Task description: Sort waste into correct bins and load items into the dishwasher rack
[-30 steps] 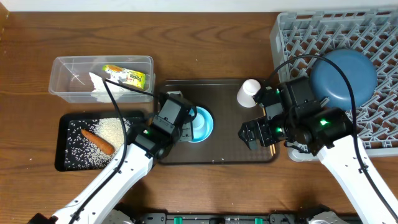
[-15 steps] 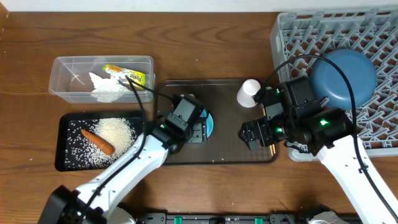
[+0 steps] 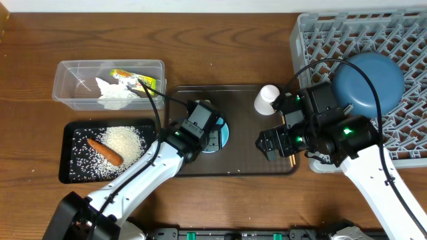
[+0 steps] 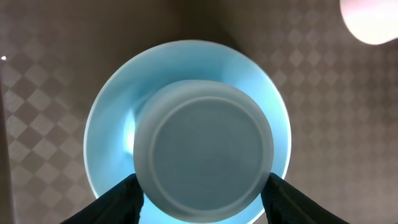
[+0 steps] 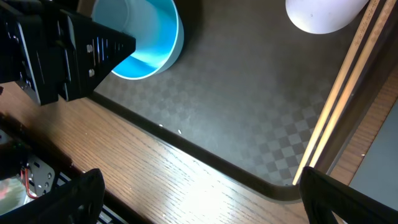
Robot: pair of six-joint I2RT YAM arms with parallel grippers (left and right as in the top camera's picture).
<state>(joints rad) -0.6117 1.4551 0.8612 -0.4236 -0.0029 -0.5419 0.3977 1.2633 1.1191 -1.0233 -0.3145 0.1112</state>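
Overhead, left claw (image 3: 212,141) covers small light-blue bowl (image 3: 226,133) (rim showing).

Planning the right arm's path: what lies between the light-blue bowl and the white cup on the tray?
Nothing: only bare brown tray surface runs from the light-blue bowl to the white cup, clearest in the right wrist view.
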